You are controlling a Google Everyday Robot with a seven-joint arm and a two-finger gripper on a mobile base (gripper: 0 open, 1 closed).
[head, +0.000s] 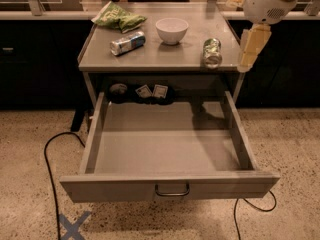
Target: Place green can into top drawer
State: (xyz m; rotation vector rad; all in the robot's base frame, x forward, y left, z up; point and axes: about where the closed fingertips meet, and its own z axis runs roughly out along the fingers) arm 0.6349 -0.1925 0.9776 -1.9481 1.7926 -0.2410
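The green can (212, 52) lies on its side near the right front edge of the grey tabletop (165, 54), its shiny end facing the camera. The top drawer (167, 149) is pulled wide open below and holds a few small items at its back; its dark loop handle (172, 190) is at the centre of the front panel. My gripper (251, 46) hangs from the white arm at the top right, above the table's right edge, just right of the can and apart from it.
A white bowl (172, 30), a blue-and-white silver can (127, 43) lying on its side and a green snack bag (118, 17) are on the tabletop. Small items sit inside the drawer (145, 91), at its back. A black cable (50, 156) runs across the floor.
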